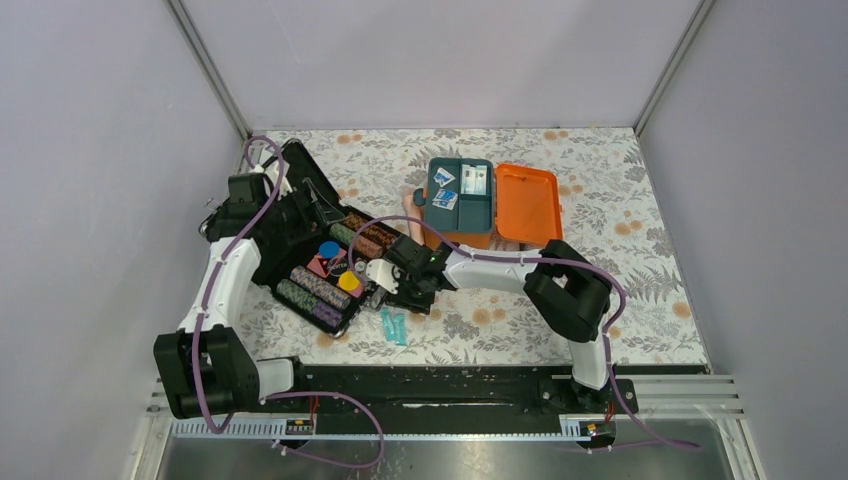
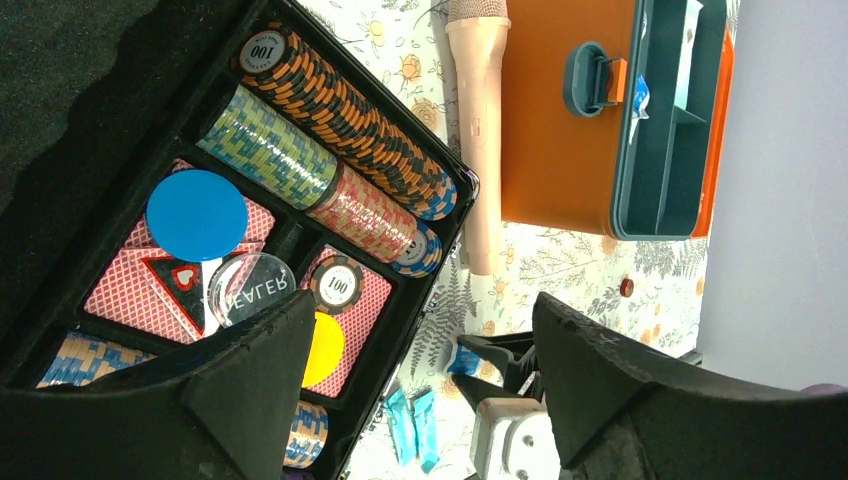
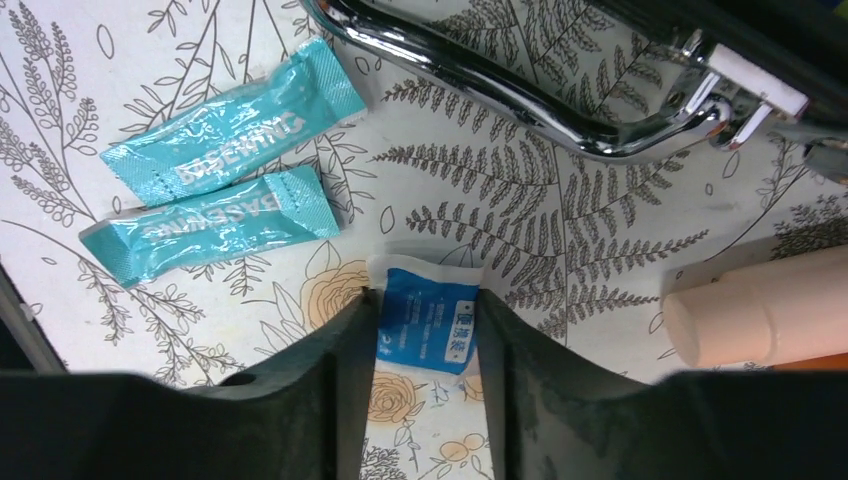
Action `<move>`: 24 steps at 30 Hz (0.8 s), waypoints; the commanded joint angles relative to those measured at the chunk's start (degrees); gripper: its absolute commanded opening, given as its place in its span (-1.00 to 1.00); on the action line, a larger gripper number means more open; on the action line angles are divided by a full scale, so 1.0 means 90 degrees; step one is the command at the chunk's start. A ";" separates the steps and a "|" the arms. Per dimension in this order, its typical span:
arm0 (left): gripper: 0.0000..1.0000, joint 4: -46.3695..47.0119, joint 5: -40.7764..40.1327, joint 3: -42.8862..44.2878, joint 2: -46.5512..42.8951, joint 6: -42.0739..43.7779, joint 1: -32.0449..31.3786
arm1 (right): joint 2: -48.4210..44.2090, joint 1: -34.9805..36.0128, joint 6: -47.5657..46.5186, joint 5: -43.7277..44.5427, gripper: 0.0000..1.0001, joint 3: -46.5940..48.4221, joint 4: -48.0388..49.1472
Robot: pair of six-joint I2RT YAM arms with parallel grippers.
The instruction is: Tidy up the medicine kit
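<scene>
On the floral-print table [image 1: 650, 290], the biggest item is the black case [image 2: 90, 120], open at the left. The left arm hides part of its lid in the top view, and the frame crops it in the left wrist view. It has a foam-lined lid, rows of striped chips [image 2: 340, 110], red-backed cards [image 2: 120, 290], a blue disc [image 2: 197, 215] and a clear round DEALER button [image 2: 250, 288]. A yellow disc [image 2: 325, 350] is half hidden behind a gripper finger.

The medicine kit [image 1: 528, 205] sits at the far middle of the table, right of the case, and is open. Its smooth orange plastic lid lies flat to the right. The dark teal divided tray [image 1: 476, 213] holds a few small packets, print too small to read.

The left gripper [image 2: 418, 320] hangs over the case, jaws wide apart, nothing between them. The right gripper [image 3: 425, 300] is low near the case's chrome handle [image 3: 520, 95], jaws closing on a small blue-and-white packet [image 3: 425, 335]. Its fingers [image 3: 300, 400] flank the packet's sides, and I can't tell if it is off the table.

A beige microphone [image 2: 478, 130] with a mesh head lies between case and kit, just beside the kit. It is cut off in the right wrist view.

Two glossy teal sachets [image 3: 235, 125] with crimped ends lie side by side near the packet, not touching it.
</scene>
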 commanded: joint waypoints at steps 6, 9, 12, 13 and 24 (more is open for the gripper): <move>0.57 0.0258 0.0013 0.0017 -0.0139 0.0031 -0.0013 | 0.0372 0.0040 -0.0358 0.0235 -0.43 -0.0167 -0.0280; 0.57 0.0260 0.0013 0.0075 -0.0082 0.0033 0.0001 | 0.0294 -0.0057 -0.0429 0.0369 -0.47 0.0007 -0.0449; 0.57 0.0206 0.0013 0.0146 -0.0024 0.0064 -0.0007 | 0.0004 -0.0275 -0.0400 0.0322 -0.49 0.0348 -0.0652; 0.57 0.0189 0.0009 0.0167 0.0001 0.0063 0.0003 | -0.0142 -0.0339 -0.0380 0.0224 -0.49 0.0482 -0.0734; 0.56 -0.0352 -0.0161 0.0849 0.0580 0.0404 0.0115 | -0.1363 -0.1204 0.0680 -0.0597 -0.51 0.2358 -0.1122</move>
